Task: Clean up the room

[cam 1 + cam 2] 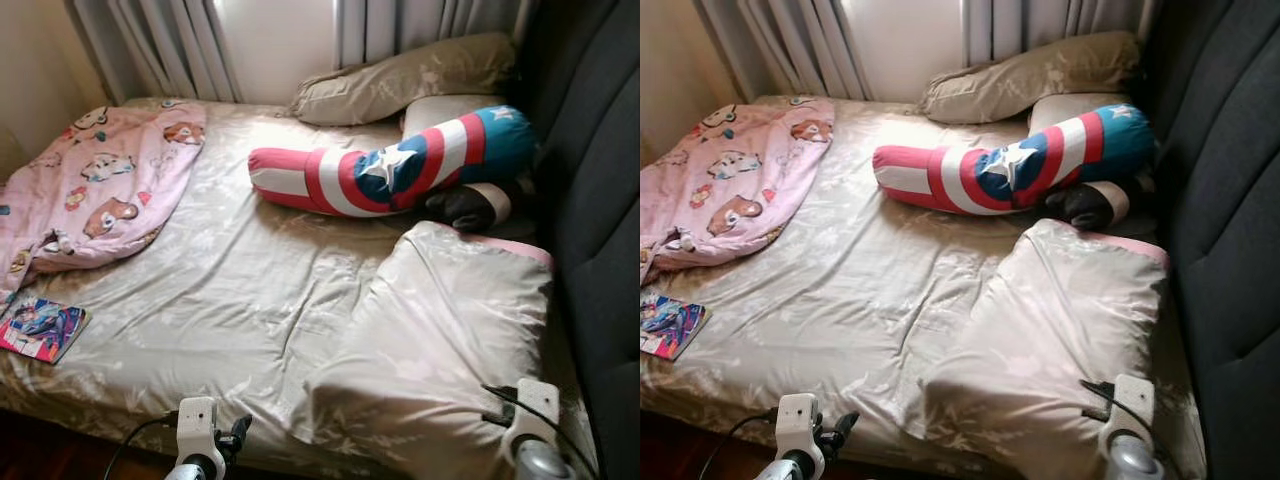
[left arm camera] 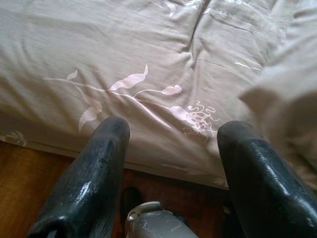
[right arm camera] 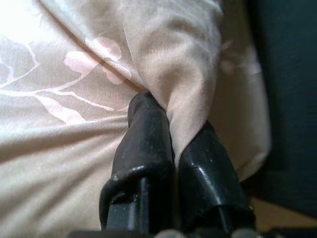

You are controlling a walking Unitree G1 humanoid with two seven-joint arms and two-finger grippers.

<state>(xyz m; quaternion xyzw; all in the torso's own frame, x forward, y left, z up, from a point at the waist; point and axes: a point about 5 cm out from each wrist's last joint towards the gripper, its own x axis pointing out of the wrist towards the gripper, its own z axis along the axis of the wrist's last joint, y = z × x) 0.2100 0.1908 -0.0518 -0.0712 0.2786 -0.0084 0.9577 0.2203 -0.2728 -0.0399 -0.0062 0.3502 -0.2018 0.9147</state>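
A beige floral duvet lies folded back over the right side of the bed sheet. My right gripper is shut on a pinched fold of this duvet near the bed's front right corner, with its wrist low in the head view. Over the front edge of the bed my left gripper is open, nothing between its fingers, above the sheet. A pink cartoon blanket is crumpled at the far left. A colourful book lies on the bed's front left corner.
A red, white and blue shield-pattern bolster lies across the back of the bed, with a beige pillow behind it and a dark soft item beside it. A dark padded headboard runs along the right. Wooden floor shows below the bed edge.
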